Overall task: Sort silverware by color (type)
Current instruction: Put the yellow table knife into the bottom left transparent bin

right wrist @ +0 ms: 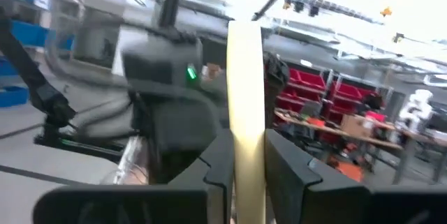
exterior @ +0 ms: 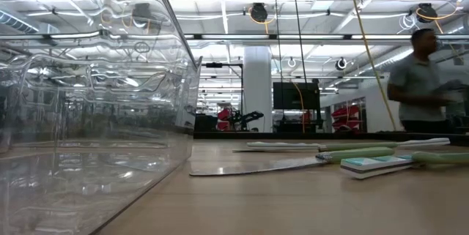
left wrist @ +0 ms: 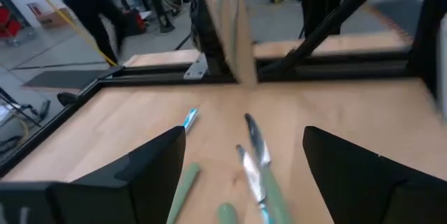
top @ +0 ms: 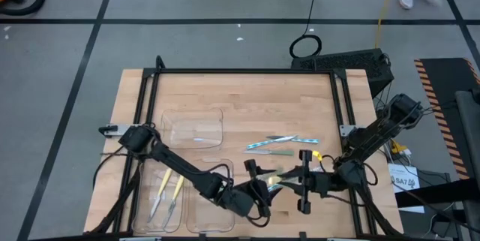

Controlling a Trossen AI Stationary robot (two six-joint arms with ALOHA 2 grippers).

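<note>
Yellow pieces (top: 169, 190) lie in a clear tray (top: 142, 196) at the near left of the table (top: 247, 98), so that colour's place is taken to be there. Further right, the left gripper (top: 262, 191) is held high over the near part of the table with its fingers (left wrist: 147, 168) spread wide and nothing between them; blue and green handles and two blades are seen on the wood ahead of it. Facing it closely is the right gripper (top: 291, 181), whose fingers (right wrist: 286, 161) are clenched on a pale yellow utensil (right wrist: 246, 105) held upright (a hand-over is judged to be in preparation). Beyond them, the loose pieces (top: 281, 145) lie together on the table, green and blue mixed.

Several faults can be expected. If the right grip is released before the left fingers are closed, the utensil would be dropped among the loose pieces or off the near edge. The handle is slim and smooth, so it could be twisted or slipped if caught off-centre. Since the two grippers are so near, their fingers could be knocked together. A low sweep could also scatter the loose pieces.
</note>
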